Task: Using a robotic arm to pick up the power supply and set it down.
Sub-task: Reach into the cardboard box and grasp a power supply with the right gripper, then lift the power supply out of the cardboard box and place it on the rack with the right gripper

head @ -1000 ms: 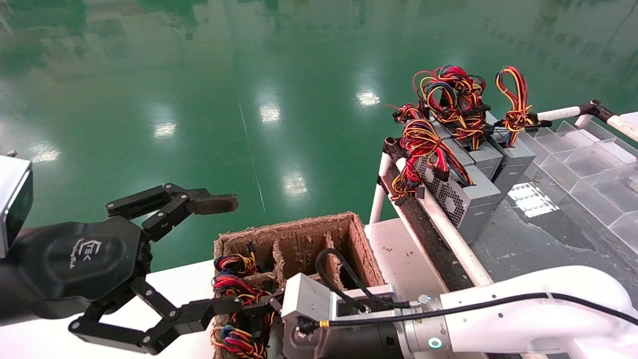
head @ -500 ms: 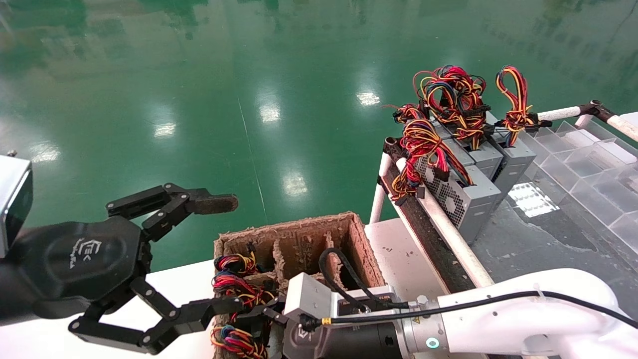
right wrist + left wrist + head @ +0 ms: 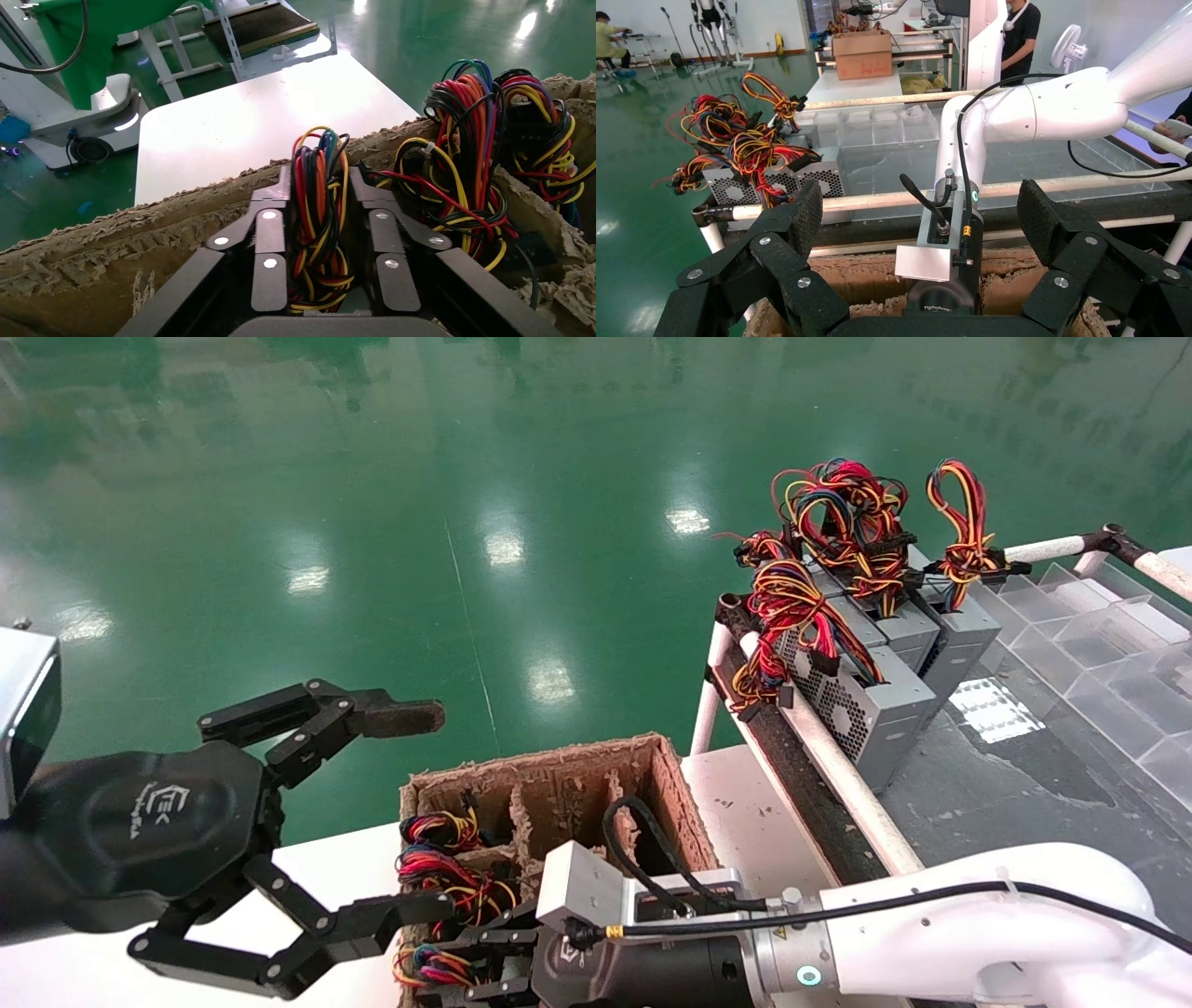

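Note:
The robotic arm, my white right arm, reaches into the near end of a brown pulp tray. Its right gripper is closing on the red, yellow, orange and black wire bundle of a power supply standing in a tray slot. The two black fingers close in on the bundle from both sides. The supply's grey body is almost wholly hidden below the wires. My left gripper hangs open wide beside the tray's left side, holding nothing.
Two more wire bundles fill neighbouring tray slots. Several grey power supplies with wire bundles stand on a rack with white rails at the right. Clear plastic bins lie behind. The white table borders the green floor.
The right wrist has shifted slightly and its black fingers have come into the head view at the wire bundle. The left arm has not moved.

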